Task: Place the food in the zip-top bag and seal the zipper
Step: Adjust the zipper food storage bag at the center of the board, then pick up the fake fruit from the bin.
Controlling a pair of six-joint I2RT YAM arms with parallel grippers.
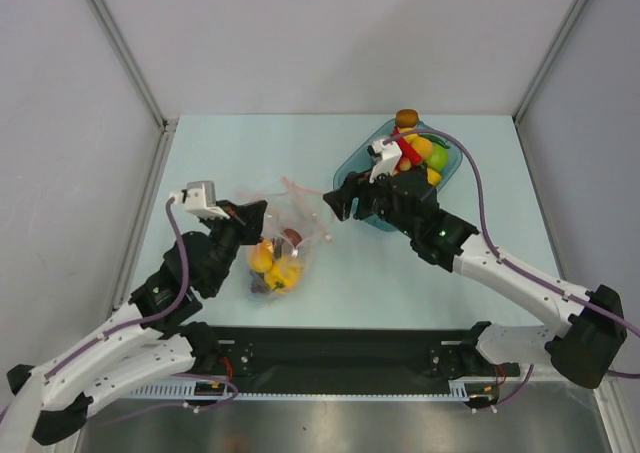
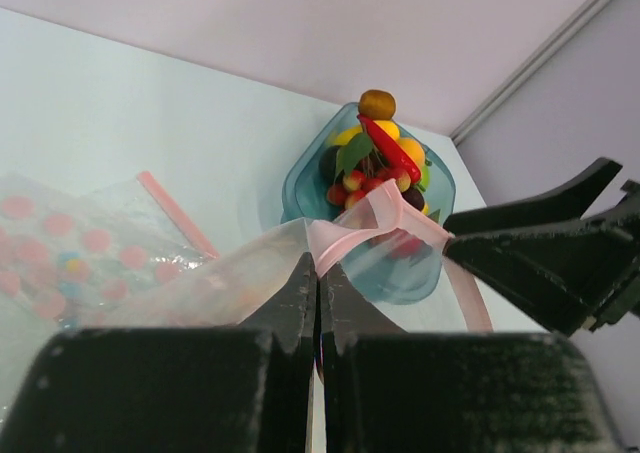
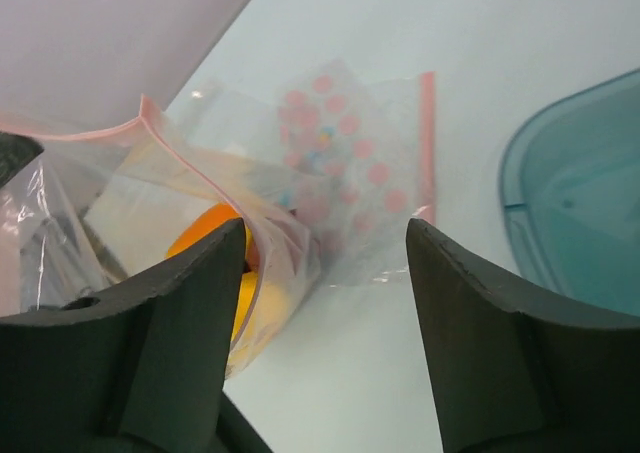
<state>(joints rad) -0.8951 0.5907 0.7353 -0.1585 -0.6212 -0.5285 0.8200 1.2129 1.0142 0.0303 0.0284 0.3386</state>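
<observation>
The left gripper [image 2: 318, 273] was pinched shut on the zipper [image 2: 345, 235] of the zip-top bag [image 1: 298, 253], which lay mid-table with some food [image 1: 273, 265] inside, while the right gripper [image 1: 338, 201], jaws apart and seemingly empty, hovered beside the teal dish [image 1: 350, 165], likely due to fetch another piece.

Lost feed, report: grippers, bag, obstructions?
Left gripper shut on zip-top bag mouth. Right gripper open beside it. Some food bagged, more in dish. Nothing blocking.

right gripper [image 3: 325, 235] jaws spread wide with nothing between them, clear zip-top bag [image 3: 120, 188] at left, pink zipper [image 3: 195, 163] running down beside the left finger, orange-yellow food [image 3: 205, 229] inside, pink-dotted bag [image 3: 340, 138] flat on pale table [image 3: 400, 373], teal dish [image 3: 585, 188] at right edge
</observation>
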